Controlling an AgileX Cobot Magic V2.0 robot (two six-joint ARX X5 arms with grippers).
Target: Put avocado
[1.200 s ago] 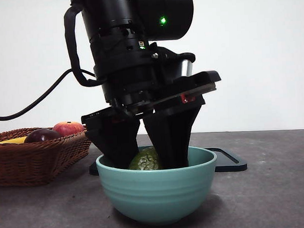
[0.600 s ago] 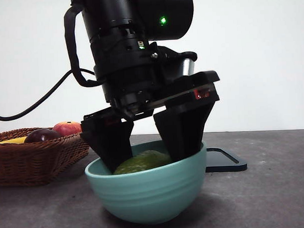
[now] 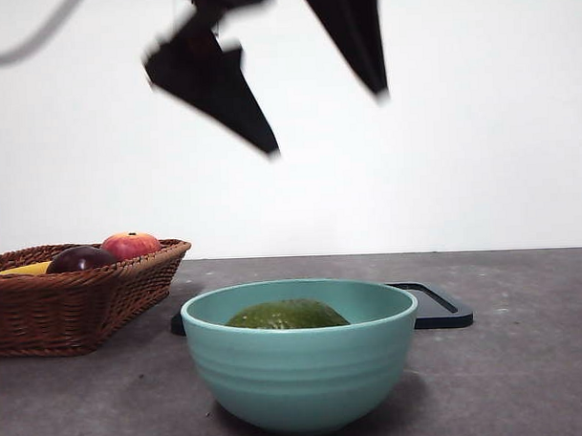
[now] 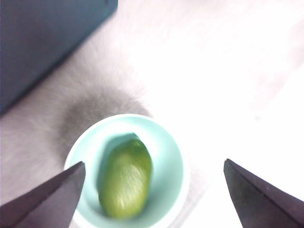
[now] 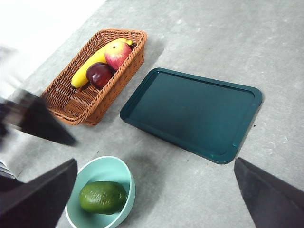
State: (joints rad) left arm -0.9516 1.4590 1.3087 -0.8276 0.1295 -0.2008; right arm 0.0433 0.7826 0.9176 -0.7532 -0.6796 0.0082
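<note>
Starting at the left side of the table (image 3: 526, 363), we are leaving the wicker basket (image 3: 74, 302) alone; it is holding a yellow banana (image 5: 92, 64), a dark purple fruit (image 3: 80, 258) and a red apple (image 3: 131, 245), none of which belong to this job.

Nearer the middle, the avocado (image 3: 287, 316) is lying on its side inside the teal bowl (image 3: 301, 371), which is sitting toward the table's front edge, just in front of the dark green tray (image 5: 194, 111). We are judging the placing itself as done.

Above the bowl, the left gripper (image 3: 326, 121) is hanging high and clear, its jaws spread wide and holding nothing. To do this step well, we are advising a straight vertical retreat, jaws kept apart, so no fingertip is catching the bowl's rim and tipping it.

The right gripper (image 5: 156, 199) is waiting high over the table, its jaws wide apart and empty; we are suggesting it stay out of the left arm's path.
</note>
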